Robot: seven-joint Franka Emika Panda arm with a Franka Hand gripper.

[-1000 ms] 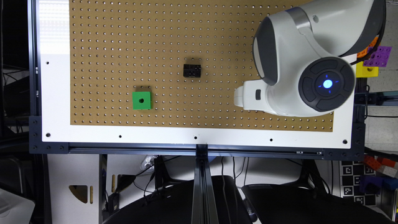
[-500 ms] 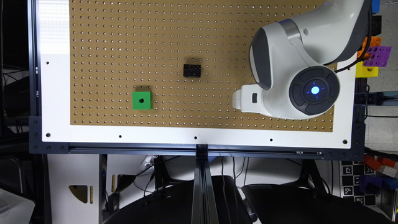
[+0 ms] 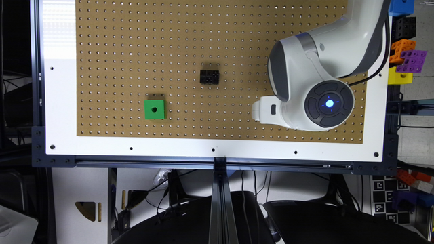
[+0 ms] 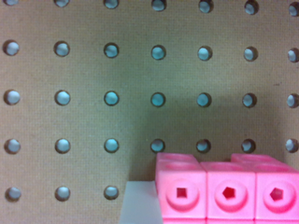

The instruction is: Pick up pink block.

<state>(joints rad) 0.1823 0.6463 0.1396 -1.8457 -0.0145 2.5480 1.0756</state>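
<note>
Close up, pink block [image 4: 227, 191] on pegboard [image 4: 93, 74]; no legible writing; fingers' state can't tell.

One pink block [image 4: 227, 191], one green cube [image 3: 154, 109], one black block [image 3: 209, 77] — one pegboard [image 3: 237, 51]

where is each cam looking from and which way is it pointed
Exterior view: sits above the bench, looking straight down on the brown pegboard, with the green cube and black block on it; the white arm crosses in from the exterior view's right.
Wrist view: rides on the wrist, looking closely at the pegboard and the pink block; a pale grey piece beside the block may be part of the gripper, but that cannot be told.
Shared: the holed pegboard surface.
</note>
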